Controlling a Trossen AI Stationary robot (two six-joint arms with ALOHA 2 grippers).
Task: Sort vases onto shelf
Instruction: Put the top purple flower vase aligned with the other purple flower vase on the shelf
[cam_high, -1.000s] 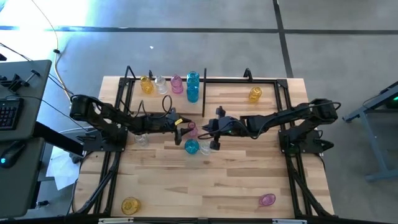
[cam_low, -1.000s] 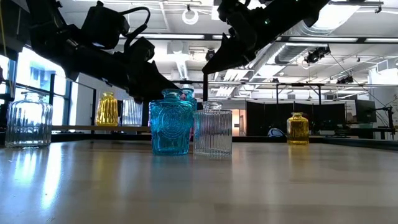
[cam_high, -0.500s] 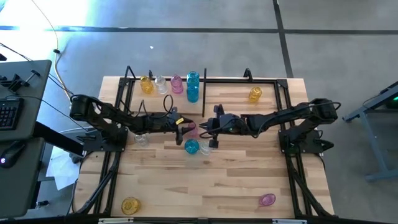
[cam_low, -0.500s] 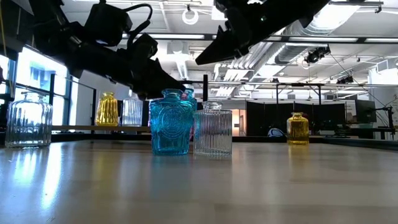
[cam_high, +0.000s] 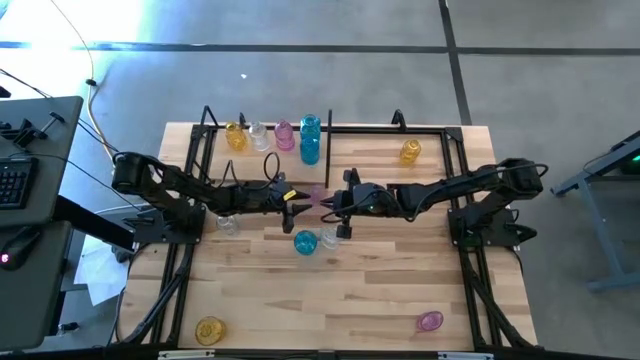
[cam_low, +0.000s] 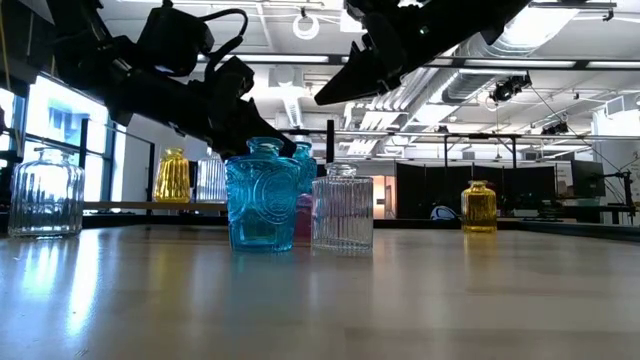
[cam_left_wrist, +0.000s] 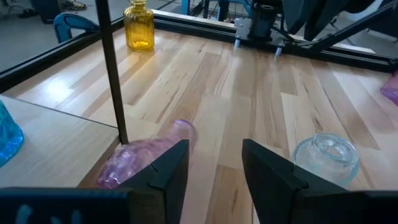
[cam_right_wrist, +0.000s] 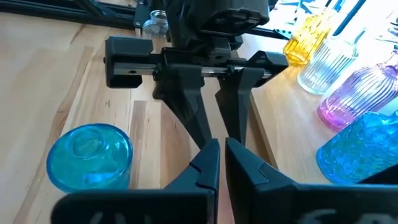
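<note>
The high view has my left gripper (cam_high: 304, 204) and right gripper (cam_high: 326, 203) tip to tip at mid-table. A pink vase (cam_left_wrist: 140, 158) lies tipped beside my open left gripper (cam_left_wrist: 214, 168), outside one finger, close to the shelf's upright divider rod (cam_left_wrist: 111, 68). My right gripper (cam_right_wrist: 221, 158) is shut and holds nothing. A teal-blue vase (cam_high: 305, 241) and a clear ribbed vase (cam_high: 329, 238) stand on their bases just nearer. The shelf (cam_high: 390, 128) carries yellow, clear, pink and teal vases in a row (cam_high: 272, 134), and one yellow vase (cam_high: 410, 150) stands on the table right of the divider. My left gripper has the pink vase's body (cam_left_wrist: 134, 158) up against the outer side of one finger (cam_left_wrist: 168, 171); the finger hides the meeting place, so I cannot tell whether they touch. Nothing sits between the fingers. The vase lies tilted, neck (cam_left_wrist: 183, 130) pointing away.
A clear vase (cam_high: 228, 225) stands by the left arm. A yellow vase (cam_high: 208, 328) and a pink one (cam_high: 430, 321) sit near the near edge. Bare planks lie between them. Black frame rails run along both table sides.
The teal-blue vase has slid a little toward the near and left edges, away from the clear ribbed vase. The pink vase has shifted slightly toward the divider rod. In the low view the right gripper has risen a little and has tipped to a flatter slant.
</note>
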